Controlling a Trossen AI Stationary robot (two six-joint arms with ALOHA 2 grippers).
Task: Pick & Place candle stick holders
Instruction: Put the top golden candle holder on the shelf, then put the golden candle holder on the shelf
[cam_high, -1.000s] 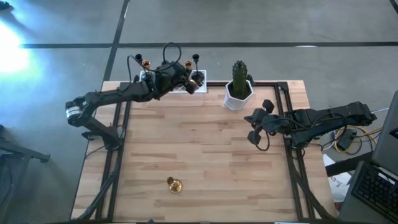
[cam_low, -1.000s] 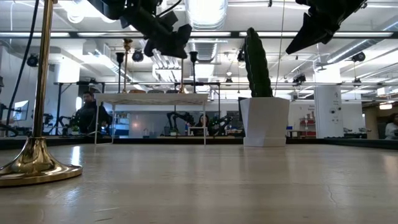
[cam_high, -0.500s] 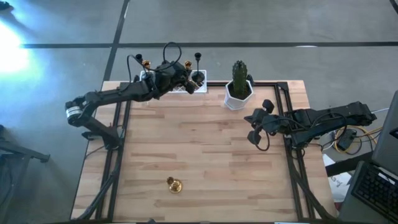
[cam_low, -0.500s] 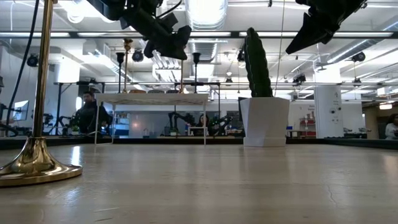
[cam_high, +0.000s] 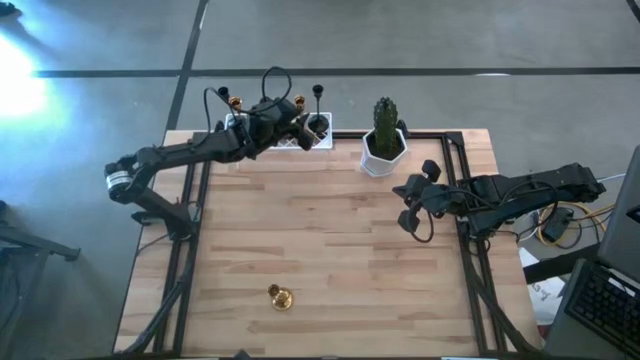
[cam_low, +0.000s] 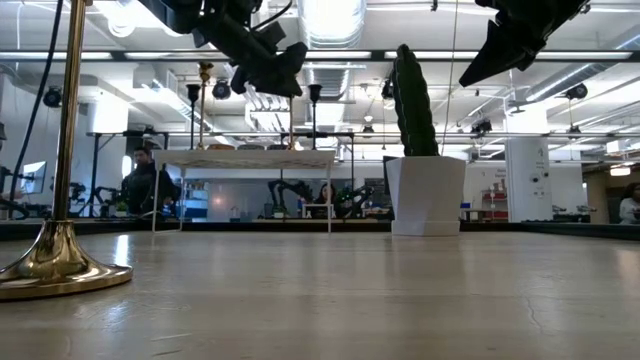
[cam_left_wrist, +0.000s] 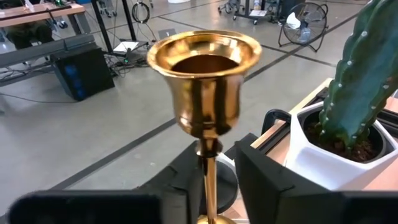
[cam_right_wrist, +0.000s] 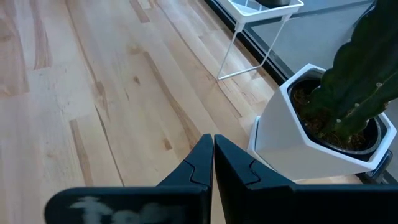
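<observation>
The left gripper (cam_left_wrist: 211, 180) has just eased its jaws apart around the upright gold candle stick holder (cam_left_wrist: 206, 87), whose stem rises straight between them over the white lattice tray (cam_high: 300, 141). The other gold holder (cam_high: 280, 297) stands well apart, nearer this arm. The right gripper (cam_right_wrist: 213, 163) waits shut beside the cactus pot (cam_right_wrist: 314, 134).

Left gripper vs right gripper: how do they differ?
The left gripper is over the white tray at the far edge; the right gripper is beside the cactus pot. The left gripper's jaws stand slightly apart around the stem of a gold holder; the right gripper is shut, empty. Both hang above the table.
</observation>
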